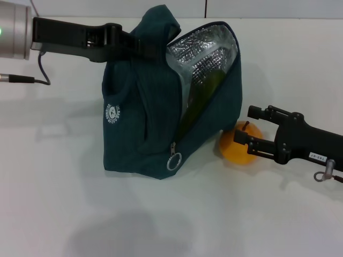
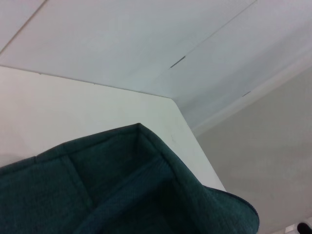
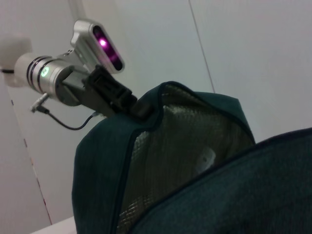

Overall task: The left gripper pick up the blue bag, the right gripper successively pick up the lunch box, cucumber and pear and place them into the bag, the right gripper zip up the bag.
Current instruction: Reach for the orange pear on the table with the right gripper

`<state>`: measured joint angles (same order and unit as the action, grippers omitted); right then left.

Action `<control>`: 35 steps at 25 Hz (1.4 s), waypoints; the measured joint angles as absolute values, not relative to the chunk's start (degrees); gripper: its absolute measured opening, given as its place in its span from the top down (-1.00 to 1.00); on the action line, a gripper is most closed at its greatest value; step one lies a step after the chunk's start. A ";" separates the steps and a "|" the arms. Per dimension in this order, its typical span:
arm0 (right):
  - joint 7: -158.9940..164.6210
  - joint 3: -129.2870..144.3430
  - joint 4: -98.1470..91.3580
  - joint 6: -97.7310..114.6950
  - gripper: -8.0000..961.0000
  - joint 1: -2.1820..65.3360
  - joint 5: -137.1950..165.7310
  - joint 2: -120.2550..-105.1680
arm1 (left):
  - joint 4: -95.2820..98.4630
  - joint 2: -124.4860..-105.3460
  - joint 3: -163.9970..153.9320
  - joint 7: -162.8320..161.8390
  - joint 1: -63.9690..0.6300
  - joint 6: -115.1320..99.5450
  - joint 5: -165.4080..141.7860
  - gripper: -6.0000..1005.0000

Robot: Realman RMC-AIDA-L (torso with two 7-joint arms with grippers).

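The blue bag [image 1: 139,123] stands upright on the white table, its mouth open and the silver lining showing. My left gripper [image 1: 136,45] is shut on the bag's top edge and holds it up; it also shows in the right wrist view [image 3: 127,103]. The cucumber [image 1: 206,96] leans inside the bag. The pear [image 1: 236,150] lies on the table just right of the bag. My right gripper [image 1: 246,127] is open, with its fingers at the pear, one above it and one across its front. The lunch box is out of view. The bag fabric fills the lower part of the left wrist view [image 2: 122,195] and of the right wrist view [image 3: 97,161].
The bag's ring zipper pull [image 1: 174,160] hangs low at the front of the opening. A black cable [image 1: 43,72] trails behind the left arm. The white table [image 1: 161,214] extends in front of the bag.
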<state>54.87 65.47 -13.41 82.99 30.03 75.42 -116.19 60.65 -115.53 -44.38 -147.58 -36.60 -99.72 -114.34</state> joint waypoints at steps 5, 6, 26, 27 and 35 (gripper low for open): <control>52.80 66.34 -13.43 82.56 -0.58 30.01 75.57 -116.19 | 60.66 -115.56 -44.34 -147.57 -36.29 -99.73 -114.34 0.90; 52.49 66.50 -13.46 82.54 -0.58 29.98 75.57 -116.19 | 60.66 -115.57 -44.32 -147.57 -36.24 -99.73 -114.34 0.90; 51.41 67.67 -14.03 80.32 0.10 31.12 75.23 -116.19 | 60.64 -115.66 -44.38 -147.57 -36.25 -99.83 -114.34 0.90; 51.41 67.68 -14.04 80.30 0.17 31.13 75.16 -116.19 | 60.64 -115.66 -44.39 -147.57 -36.24 -99.84 -114.34 0.90; 50.73 67.58 -14.06 79.82 0.68 30.94 74.82 -116.19 | 60.64 -115.66 -44.38 -147.57 -36.27 -99.85 -114.34 0.90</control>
